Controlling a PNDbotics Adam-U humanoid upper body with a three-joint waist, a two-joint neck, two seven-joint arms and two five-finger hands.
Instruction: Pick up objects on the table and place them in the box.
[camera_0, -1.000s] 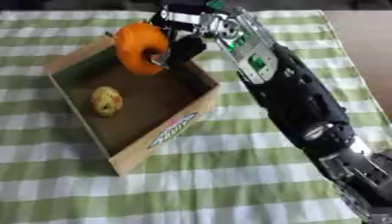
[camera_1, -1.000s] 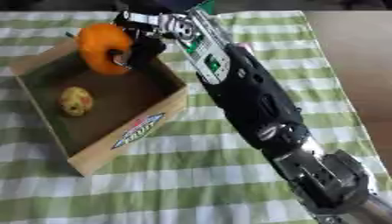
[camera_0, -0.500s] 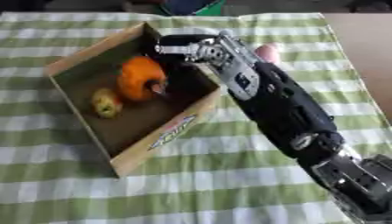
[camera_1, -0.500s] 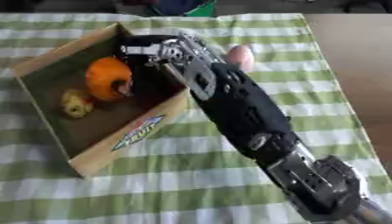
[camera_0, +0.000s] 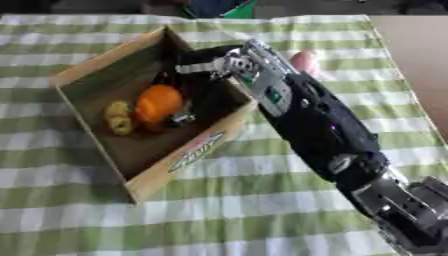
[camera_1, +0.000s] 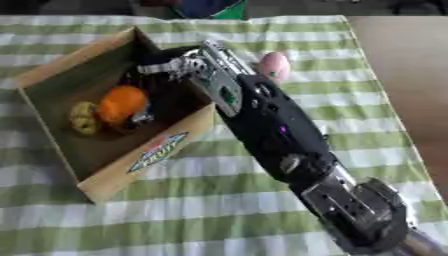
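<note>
A green-and-white checked cloth (camera_0: 219, 210) covers the table, with bare brown tabletop (camera_0: 420, 60) showing at 2 o'clock and dark, blurred shapes beyond the far edge at 12. A cardboard box (camera_0: 179, 162) sits askew at 10 o'clock from the middle of the view, open at the top, with a printed label on its near outer wall.

Inside the box an orange (camera_0: 158, 104) lies on the floor, and a small yellowish, spotted object (camera_0: 118, 118) lies touching it at its 8 o'clock side.

The right hand (camera_0: 188, 97) reaches down into the box over its 3 o'clock wall, with the black and silver forearm (camera_0: 315, 130) running away to 5 o'clock and crossing that wall, hiding part of the rim. The fingers hang beside the orange at its 3 o'clock side, dark against the dark box interior; whether they are spread or curled, and whether they touch the fruit, cannot be told.

A pink egg-shaped object (camera_1: 274, 65) stands on the cloth outside the box, at 2 o'clock from it, just beyond the forearm and partly hidden by it in the left eye view.
</note>
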